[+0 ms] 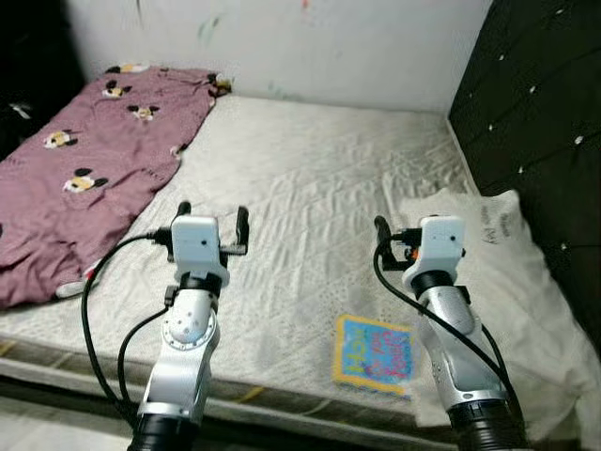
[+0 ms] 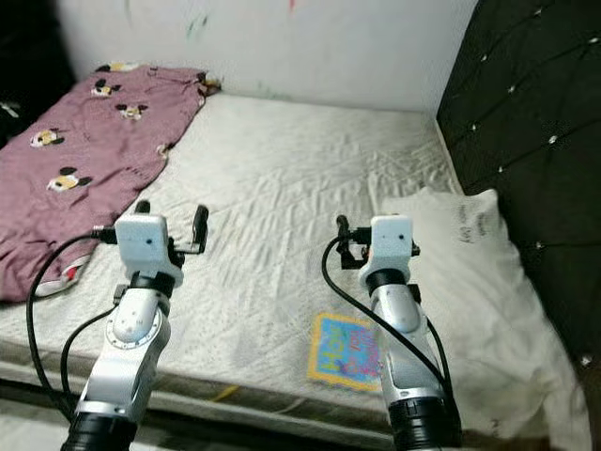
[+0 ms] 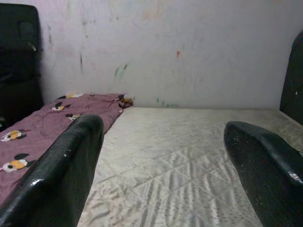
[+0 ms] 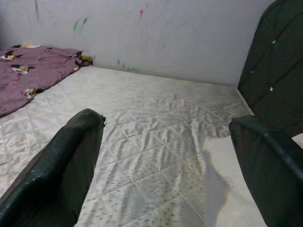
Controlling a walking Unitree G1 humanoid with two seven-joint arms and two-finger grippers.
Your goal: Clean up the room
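Two wide-spread sets of jaws above the mattress (image 1: 310, 178), colourful book (image 1: 374, 353), perhaps, below the right.

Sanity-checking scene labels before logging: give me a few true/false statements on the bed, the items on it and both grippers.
1. The maroon blanket lies on the robot's left side of the mattress. True.
2. The book sits in the middle of the blanket. False: it lies on the mattress near the front edge, beside the right arm, far from the blanket.
3. The left gripper is shut on the blanket. False: its fingers are apart, holding nothing, above the mattress.
4. The right gripper is open and empty. True.
5. The pillow lies by the dark headboard on the right. True.
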